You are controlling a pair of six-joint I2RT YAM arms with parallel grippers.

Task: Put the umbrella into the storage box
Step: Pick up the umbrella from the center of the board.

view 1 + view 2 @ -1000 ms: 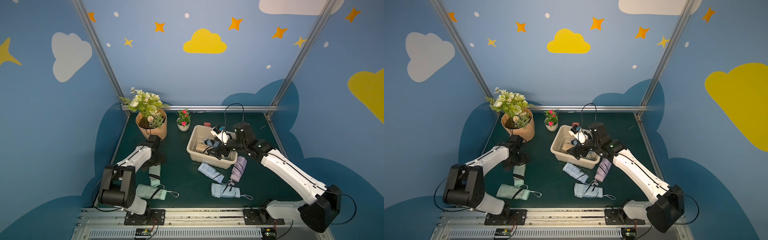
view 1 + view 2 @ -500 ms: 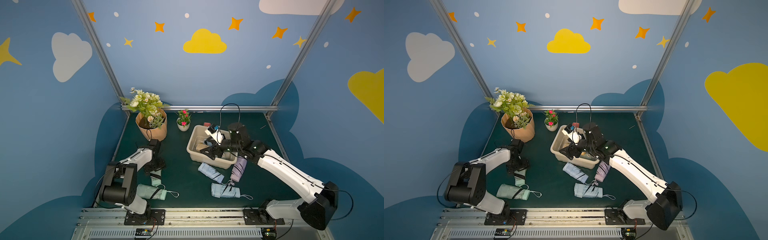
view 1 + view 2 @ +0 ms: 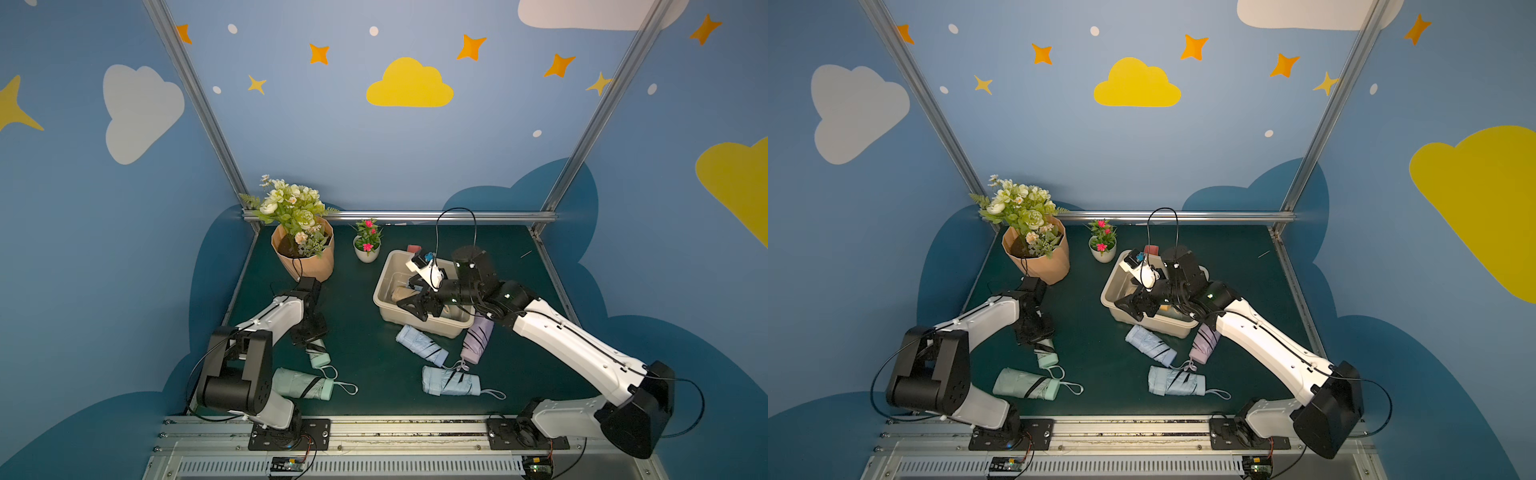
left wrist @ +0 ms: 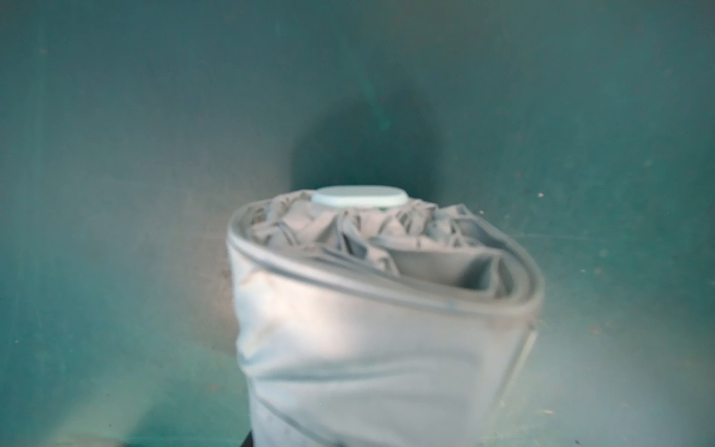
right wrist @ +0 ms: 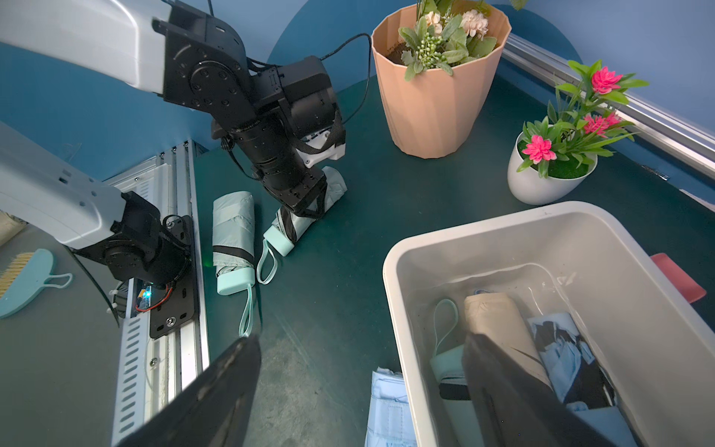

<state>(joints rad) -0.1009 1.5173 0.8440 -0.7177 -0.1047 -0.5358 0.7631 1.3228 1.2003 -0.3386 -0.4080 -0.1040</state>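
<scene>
Bright, soft light from above, and one view is very fuzzy.
In both top views you get even light, with only faint shadows on the green table [image 3: 361, 320], and the wide lens stretches things near the edges. In the left wrist view the umbrella [image 4: 379, 329] is so close that it looks blurry, and it throws a dark shadow on the mat behind it. In the right wrist view the storage box [image 5: 503, 247] has a shiny white streak inside.

Dropped the left gripper [image 3: 311, 338] onto the farther mint umbrella [image 3: 320, 356] and closed on it; swung the right gripper [image 3: 413, 307] across the storage box [image 3: 440, 327] toward its left end.
</scene>
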